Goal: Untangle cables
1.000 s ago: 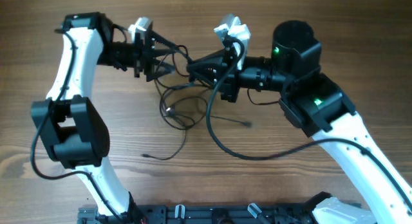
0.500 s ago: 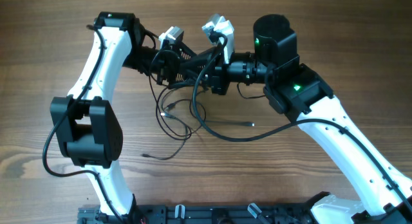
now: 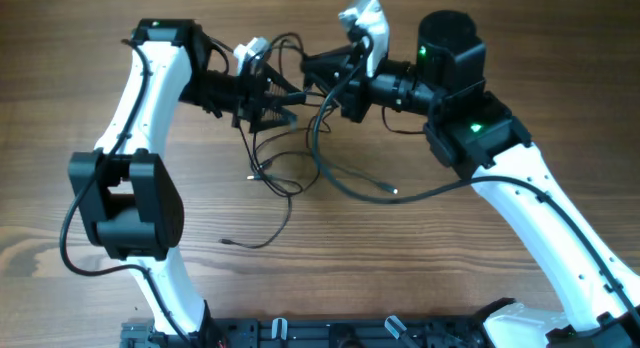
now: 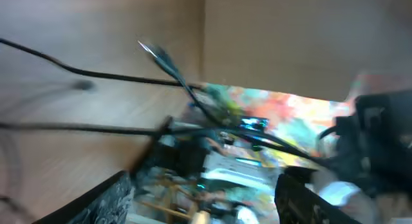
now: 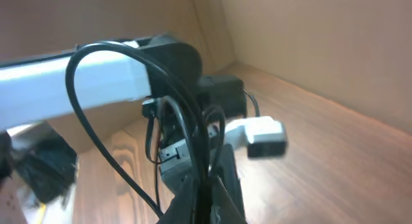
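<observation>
The cables [image 3: 272,166] are thin black wires, tangled loosely on the wooden table [image 3: 90,278] below both grippers, and strands rise to the grippers. Small silvery plug ends lie at the left [image 3: 262,172], right [image 3: 392,191] and front [image 3: 228,242]. My right gripper [image 3: 308,66] points left and is shut on a bunch of strands [image 5: 187,121], which run up from its closed fingers [image 5: 222,185]. My left gripper [image 3: 288,94] points right, just below and left of it. Its fingers [image 4: 112,197] stand wide apart. Strands [image 4: 116,74] cross in front of them, and the view is blurred.
A thicker black arm cable [image 3: 420,195] loops over the table from the right arm toward the tangle. A black rail [image 3: 350,333] runs along the near edge. Bare wood lies at the left and right of the arms.
The right gripper has pulled back toward the far edge with the strands still in it. The left gripper swung right toward it, and its jaws narrowed a little. The tangle shifted.
</observation>
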`<state>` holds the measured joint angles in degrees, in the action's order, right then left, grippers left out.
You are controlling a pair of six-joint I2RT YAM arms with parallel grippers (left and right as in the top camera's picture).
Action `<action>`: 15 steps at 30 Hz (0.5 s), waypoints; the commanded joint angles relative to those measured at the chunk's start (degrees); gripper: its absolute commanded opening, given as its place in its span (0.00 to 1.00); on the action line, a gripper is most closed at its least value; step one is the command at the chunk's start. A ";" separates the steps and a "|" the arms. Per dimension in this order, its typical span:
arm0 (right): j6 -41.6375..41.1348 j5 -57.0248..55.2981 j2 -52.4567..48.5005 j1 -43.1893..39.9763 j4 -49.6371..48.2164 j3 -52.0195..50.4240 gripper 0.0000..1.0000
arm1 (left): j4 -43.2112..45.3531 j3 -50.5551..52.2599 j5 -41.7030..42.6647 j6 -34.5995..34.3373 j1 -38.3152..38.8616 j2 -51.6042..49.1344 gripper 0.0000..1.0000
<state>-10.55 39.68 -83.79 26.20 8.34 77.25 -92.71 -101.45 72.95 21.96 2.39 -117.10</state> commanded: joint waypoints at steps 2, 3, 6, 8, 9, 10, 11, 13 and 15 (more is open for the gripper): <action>-12.24 6.51 -0.07 -4.20 1.86 0.50 0.04 | 4.04 0.17 -8.79 3.32 -7.58 2.32 0.72; -12.87 6.51 -0.07 -4.66 3.54 0.50 0.04 | 4.74 0.17 -9.90 3.26 -9.46 3.13 0.73; -12.66 4.00 -0.24 -5.01 11.04 0.50 0.04 | 5.77 0.17 -11.78 2.91 -14.25 6.71 0.73; -11.98 2.32 -0.46 -4.52 15.30 0.48 0.05 | 5.44 0.20 -11.78 2.89 -16.09 10.05 0.74; -12.04 0.70 -0.85 -4.17 18.69 0.46 0.06 | 3.74 0.20 -11.78 2.91 -15.17 15.41 0.75; -12.13 0.59 -0.90 -3.89 19.26 0.39 0.06 | 3.41 0.20 -11.78 2.91 -14.25 16.94 0.76; -12.15 0.55 -1.03 -3.39 19.67 0.31 0.07 | 3.34 0.20 -11.78 2.69 -12.79 18.60 0.77; -12.52 -0.33 -1.14 -2.29 20.96 0.28 0.07 | 5.11 0.20 -12.26 -0.31 -9.27 20.90 0.78; -13.70 -2.36 -1.14 -1.44 22.49 0.28 0.09 | 8.48 0.20 -14.40 -5.07 -5.86 21.66 0.78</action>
<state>-22.70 40.47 -84.31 23.24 29.65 77.28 -87.92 -101.45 61.08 22.70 -9.15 -98.00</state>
